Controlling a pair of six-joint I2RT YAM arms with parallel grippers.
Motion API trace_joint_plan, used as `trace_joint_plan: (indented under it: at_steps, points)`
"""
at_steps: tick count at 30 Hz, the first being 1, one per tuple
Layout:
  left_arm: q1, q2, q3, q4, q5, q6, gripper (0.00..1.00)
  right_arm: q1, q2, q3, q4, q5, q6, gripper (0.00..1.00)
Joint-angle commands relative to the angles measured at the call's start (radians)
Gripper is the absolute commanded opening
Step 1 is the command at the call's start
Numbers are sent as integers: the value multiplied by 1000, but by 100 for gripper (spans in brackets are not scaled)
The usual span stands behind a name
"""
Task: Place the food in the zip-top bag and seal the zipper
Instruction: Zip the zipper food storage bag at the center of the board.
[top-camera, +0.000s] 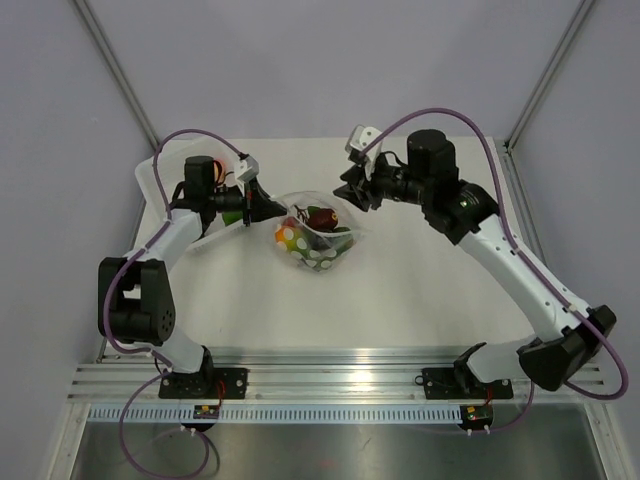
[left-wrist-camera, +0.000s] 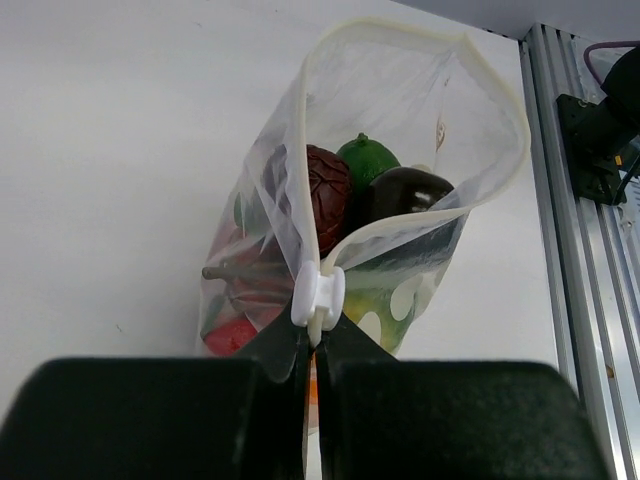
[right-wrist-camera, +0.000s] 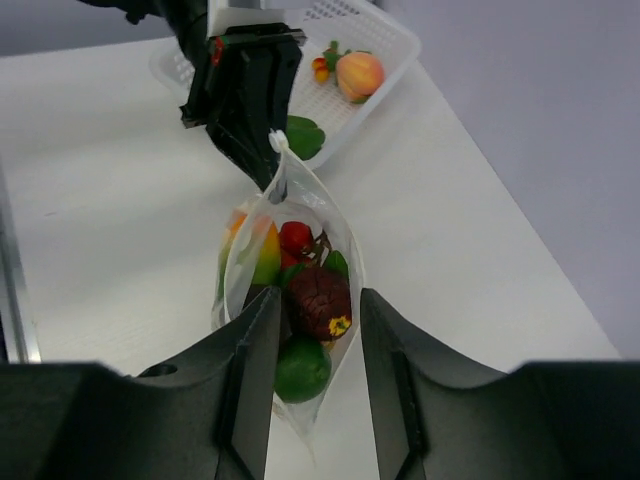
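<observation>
The zip-top bag (top-camera: 318, 250) lies mid-table with its mouth gaping. Inside it is the food: a green lime (left-wrist-camera: 367, 160), a dark red-brown fruit (left-wrist-camera: 325, 190), a dark purple piece (left-wrist-camera: 410, 190), and red and orange pieces lower down. My left gripper (left-wrist-camera: 316, 335) is shut on the end of the zipper (left-wrist-camera: 304, 150), just behind the white slider (left-wrist-camera: 318, 297). My right gripper (right-wrist-camera: 315, 310) is open in the air short of the bag's opposite end, with no plastic between its fingers. In the top view the left gripper (top-camera: 268, 208) and right gripper (top-camera: 352, 188) flank the bag.
A white perforated tray (right-wrist-camera: 390, 40) stands at the table's far left corner behind the left gripper, holding a peach (right-wrist-camera: 360, 72), a green piece (right-wrist-camera: 303, 135) and small red bits. An aluminium rail (left-wrist-camera: 570, 250) runs along the table's near edge.
</observation>
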Motion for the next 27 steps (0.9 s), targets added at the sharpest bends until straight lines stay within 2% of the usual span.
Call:
trace_joint_plan:
  at_steps: [1,2,6,10,17,27]
  points:
    - [-4,-58,-5,100,-2,-48,0,23,150,182,-198,-168,-123,44]
    - [-4,-60,3,96,3,-50,0,30,187,265,-221,-189,-152,43]
    - [-4,-54,14,88,46,-78,0,69,331,381,-277,-261,-227,43]
    - [-14,-69,-5,90,26,-56,0,153,451,514,-361,-198,-310,44]
    - [-16,-75,-9,106,26,-85,0,192,593,612,-419,-174,-382,42]
    - [-16,-75,-15,109,44,-68,0,196,621,623,-341,-141,-387,41]
